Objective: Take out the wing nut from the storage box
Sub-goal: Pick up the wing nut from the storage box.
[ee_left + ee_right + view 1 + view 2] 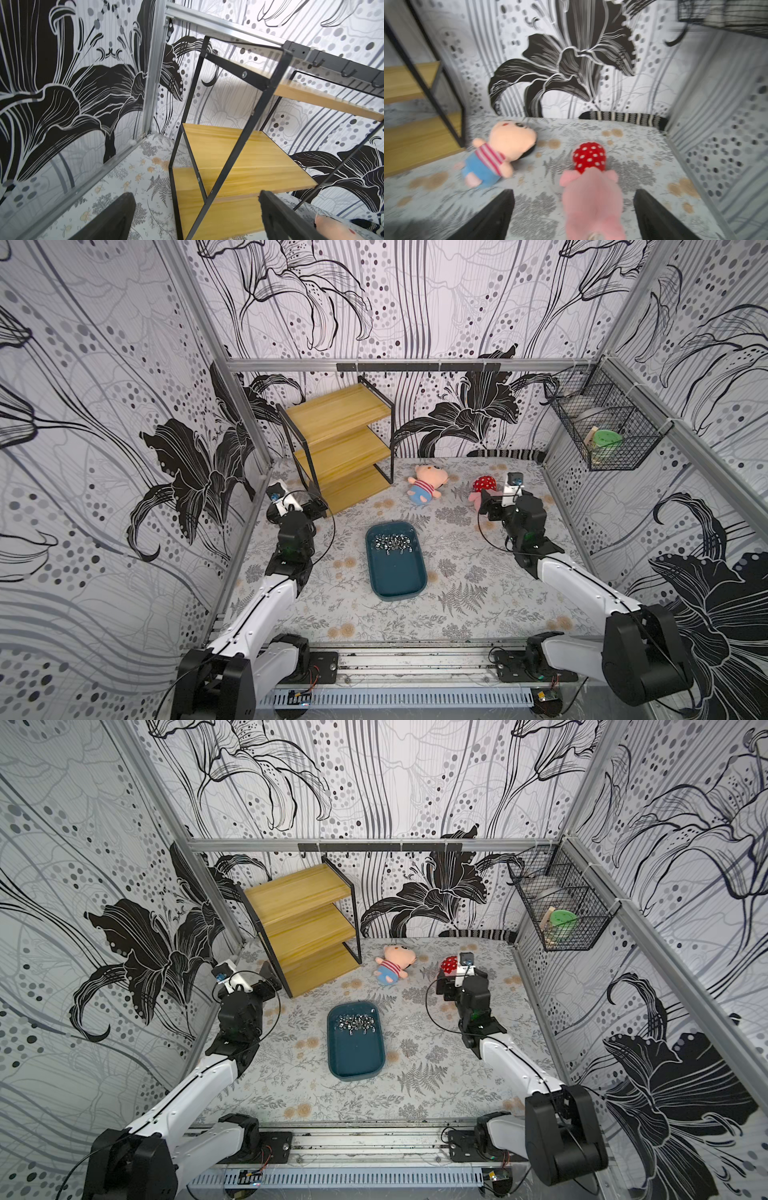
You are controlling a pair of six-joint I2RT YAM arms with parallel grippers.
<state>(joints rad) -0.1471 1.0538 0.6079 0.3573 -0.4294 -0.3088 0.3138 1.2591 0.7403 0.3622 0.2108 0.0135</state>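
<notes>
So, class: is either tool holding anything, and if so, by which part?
Nothing is held: the left tool and the right tool both stand open.

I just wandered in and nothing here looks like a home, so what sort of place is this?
Probably a robot test booth: left arm and right arm mounted on a front rail, wallpapered panels on an aluminium frame, and staged props like a storage box of wing nuts.

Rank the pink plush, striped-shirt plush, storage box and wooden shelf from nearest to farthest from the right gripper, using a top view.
1. pink plush, directly by the right gripper, back right.
2. striped-shirt plush, back centre.
3. storage box, centre, and wooden shelf, back left: too close to call.
</notes>
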